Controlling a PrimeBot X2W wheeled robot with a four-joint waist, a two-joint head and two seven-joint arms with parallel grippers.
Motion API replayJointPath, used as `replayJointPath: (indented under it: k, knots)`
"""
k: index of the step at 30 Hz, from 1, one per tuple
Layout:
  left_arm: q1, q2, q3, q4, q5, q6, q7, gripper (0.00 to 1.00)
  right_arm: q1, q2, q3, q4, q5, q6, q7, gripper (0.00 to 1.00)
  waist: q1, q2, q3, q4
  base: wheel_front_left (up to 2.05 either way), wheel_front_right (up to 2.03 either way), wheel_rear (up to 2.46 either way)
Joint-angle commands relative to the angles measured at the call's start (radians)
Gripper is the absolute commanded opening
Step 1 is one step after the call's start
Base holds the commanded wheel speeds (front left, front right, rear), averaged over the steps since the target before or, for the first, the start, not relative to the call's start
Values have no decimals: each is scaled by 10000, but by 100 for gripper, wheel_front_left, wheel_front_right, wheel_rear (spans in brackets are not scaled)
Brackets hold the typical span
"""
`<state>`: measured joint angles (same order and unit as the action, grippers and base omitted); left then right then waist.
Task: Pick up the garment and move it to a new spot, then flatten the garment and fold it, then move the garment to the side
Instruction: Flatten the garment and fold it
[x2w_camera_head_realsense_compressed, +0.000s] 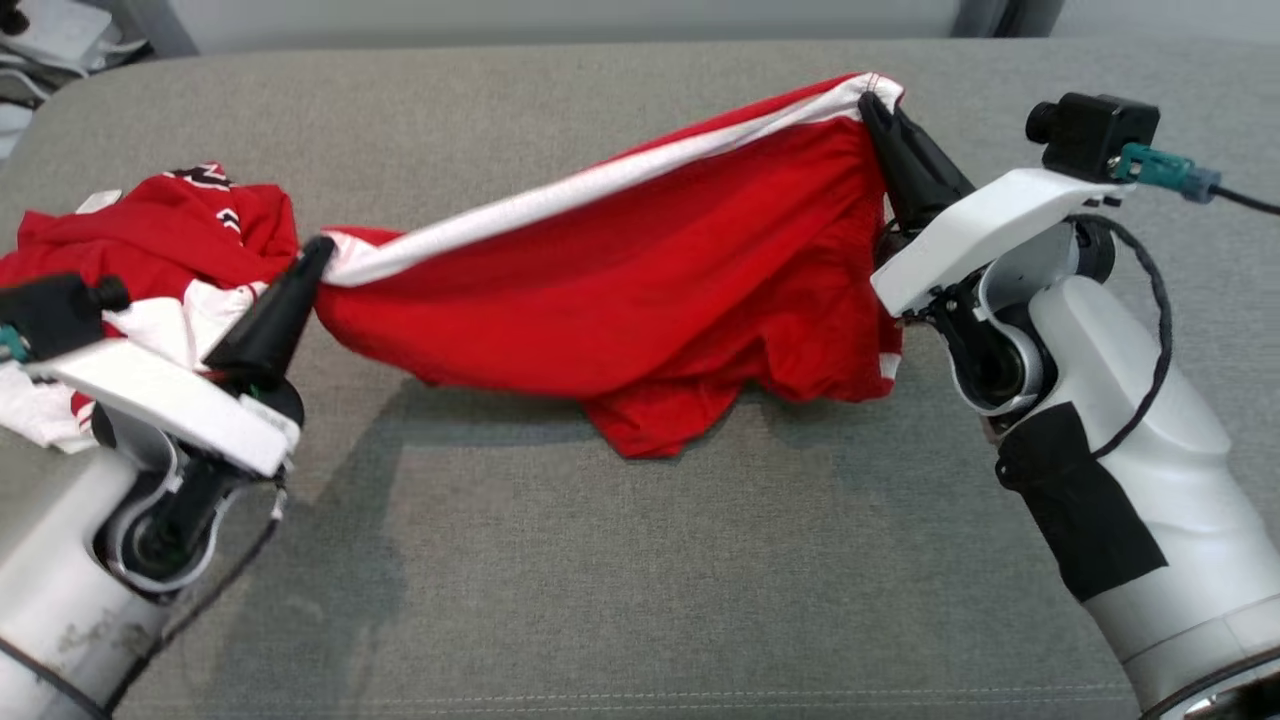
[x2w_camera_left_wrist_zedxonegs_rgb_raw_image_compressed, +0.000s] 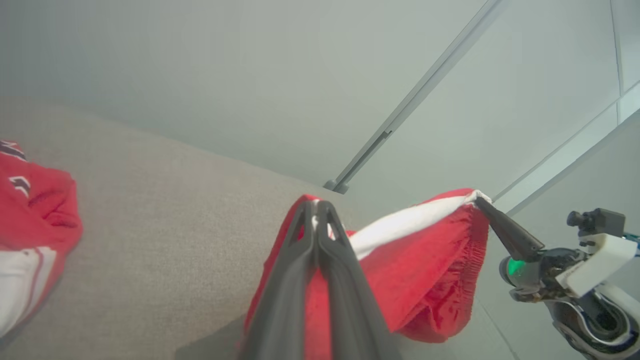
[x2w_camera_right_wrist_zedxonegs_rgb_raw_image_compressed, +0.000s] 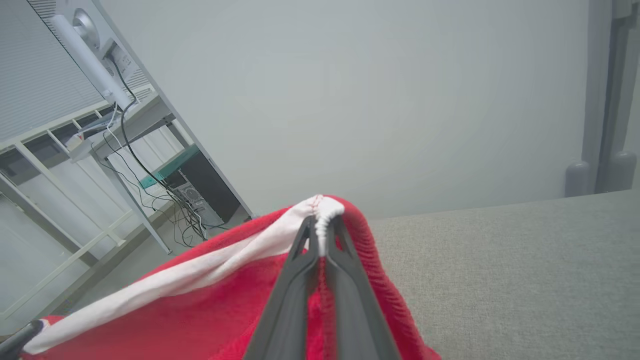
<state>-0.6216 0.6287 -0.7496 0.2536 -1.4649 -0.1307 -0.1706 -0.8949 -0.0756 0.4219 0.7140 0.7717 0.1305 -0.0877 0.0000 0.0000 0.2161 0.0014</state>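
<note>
A red garment (x2w_camera_head_realsense_compressed: 640, 290) with a white band along its top edge hangs stretched between my two grippers above the grey cushion (x2w_camera_head_realsense_compressed: 640, 560). My left gripper (x2w_camera_head_realsense_compressed: 318, 250) is shut on the band's left end. My right gripper (x2w_camera_head_realsense_compressed: 878, 102) is shut on the band's right end, held higher and farther back. The garment's lower folds touch the cushion. In the left wrist view my left gripper (x2w_camera_left_wrist_zedxonegs_rgb_raw_image_compressed: 317, 204) pinches the garment (x2w_camera_left_wrist_zedxonegs_rgb_raw_image_compressed: 425, 270), and the right gripper (x2w_camera_left_wrist_zedxonegs_rgb_raw_image_compressed: 479, 199) grips the far corner. The right wrist view has my right gripper (x2w_camera_right_wrist_zedxonegs_rgb_raw_image_compressed: 320, 220) clamped on the bunched white band of the garment (x2w_camera_right_wrist_zedxonegs_rgb_raw_image_compressed: 200, 320).
A second heap of red and white clothing (x2w_camera_head_realsense_compressed: 150, 250) lies at the left end of the cushion, behind my left arm. A pale wall stands behind the cushion. Desks and hanging cables (x2w_camera_right_wrist_zedxonegs_rgb_raw_image_compressed: 150, 170) stand off to one side.
</note>
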Motion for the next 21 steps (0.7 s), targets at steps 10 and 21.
replayJointPath:
  k: [10,21]
  knots:
    - [-998,576,-100,2000,-579,0,1517,0,1395,-1082,428,-2211,2958,2,3937,0,0,0,-1946,-725,0,0,0]
    - [1118,1796,-3127,1082,-292,0,6039,0,5134,-2883,1028,-4805,5244,2,9571,0,0,0,-2333,-759,0,0,0]
